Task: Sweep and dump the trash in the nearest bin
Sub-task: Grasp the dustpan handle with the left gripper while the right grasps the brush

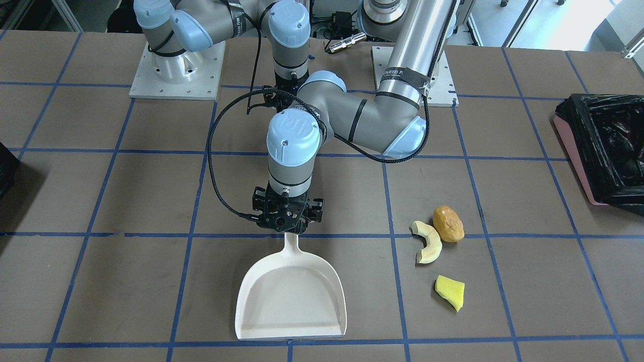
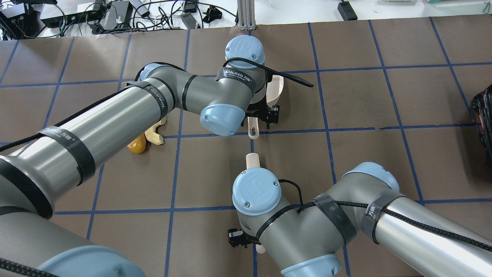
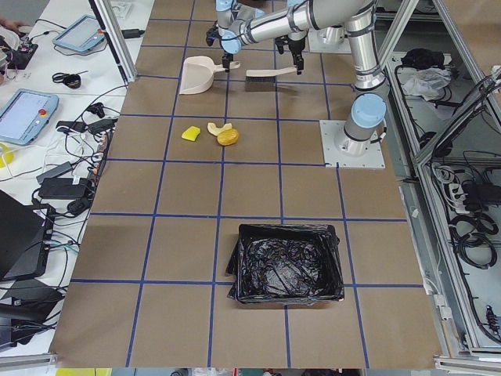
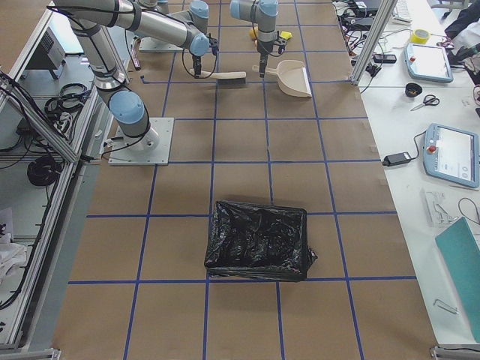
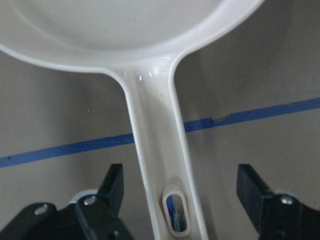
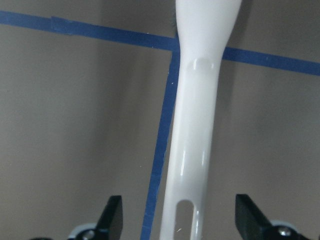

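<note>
Trash (image 3: 217, 128) sat on the table (image 1: 151, 201), three scraps on my left of the dustpan (image 1: 292, 296): brown lump (image 1: 448, 223) against the pale rind slice (image 1: 427, 242), yellow wedge (image 1: 450, 291) just beside them, on the far side from me. The bin (image 1: 578, 163) stood further out on that same side, well apart from the scraps. The pan was empty and its mouth pointed away from me, not at the scraps.

My left gripper (image 5: 180, 190) was wide open with nothing held. Its fingers (image 5: 112, 187) straddled the dustpan handle with a gap on both sides. My right gripper (image 6: 180, 217) was the same, spread wide around the brush (image 3: 262, 76) handle and not touching it.

My read: this was the grab step, with nothing swept yet. To do it well:
- centre each handle between the fingers before closing, because an off-centre squeeze would skew a flat-lying tool
- go low enough to catch the handle's full thickness
- clamp the pan hard so it can't pivot once loaded

After that the pan would need turning so its mouth faced the scraps, lip flat on the table.
</note>
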You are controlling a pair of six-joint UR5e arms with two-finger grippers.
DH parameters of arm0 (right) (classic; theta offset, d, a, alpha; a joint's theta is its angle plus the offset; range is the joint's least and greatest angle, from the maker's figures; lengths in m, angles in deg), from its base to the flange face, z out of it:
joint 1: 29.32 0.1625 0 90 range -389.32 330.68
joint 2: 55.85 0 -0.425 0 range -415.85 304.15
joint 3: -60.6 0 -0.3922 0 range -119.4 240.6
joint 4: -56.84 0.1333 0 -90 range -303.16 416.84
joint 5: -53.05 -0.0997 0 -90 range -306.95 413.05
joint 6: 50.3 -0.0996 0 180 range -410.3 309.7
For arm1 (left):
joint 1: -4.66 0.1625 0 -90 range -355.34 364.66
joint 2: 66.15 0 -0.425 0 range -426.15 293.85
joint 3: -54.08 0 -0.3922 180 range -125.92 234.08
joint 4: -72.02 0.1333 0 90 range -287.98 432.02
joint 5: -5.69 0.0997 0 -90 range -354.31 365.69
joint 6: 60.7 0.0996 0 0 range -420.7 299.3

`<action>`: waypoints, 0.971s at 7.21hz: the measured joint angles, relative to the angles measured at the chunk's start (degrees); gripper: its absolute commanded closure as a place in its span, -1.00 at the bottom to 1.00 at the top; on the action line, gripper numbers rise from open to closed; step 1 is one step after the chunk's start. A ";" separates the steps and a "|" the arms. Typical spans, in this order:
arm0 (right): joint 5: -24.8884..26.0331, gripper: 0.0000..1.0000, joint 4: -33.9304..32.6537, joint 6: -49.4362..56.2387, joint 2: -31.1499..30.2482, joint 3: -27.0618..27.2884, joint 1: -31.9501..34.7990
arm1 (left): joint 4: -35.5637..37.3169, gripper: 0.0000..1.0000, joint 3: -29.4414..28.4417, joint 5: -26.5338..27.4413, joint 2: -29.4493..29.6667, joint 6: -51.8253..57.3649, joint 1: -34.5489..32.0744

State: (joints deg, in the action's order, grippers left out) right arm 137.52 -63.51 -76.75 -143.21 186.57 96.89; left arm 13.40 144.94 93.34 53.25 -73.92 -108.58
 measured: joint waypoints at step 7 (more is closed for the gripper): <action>0.01 -0.03 -0.23 0.16 0.64 -0.35 0.00 | -1.87 1.00 -0.43 0.22 -1.42 -0.32 0.04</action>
State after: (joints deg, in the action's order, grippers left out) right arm 137.53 -63.74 -76.59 -142.57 186.22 96.89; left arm 11.53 144.51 93.56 51.83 -74.24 -108.54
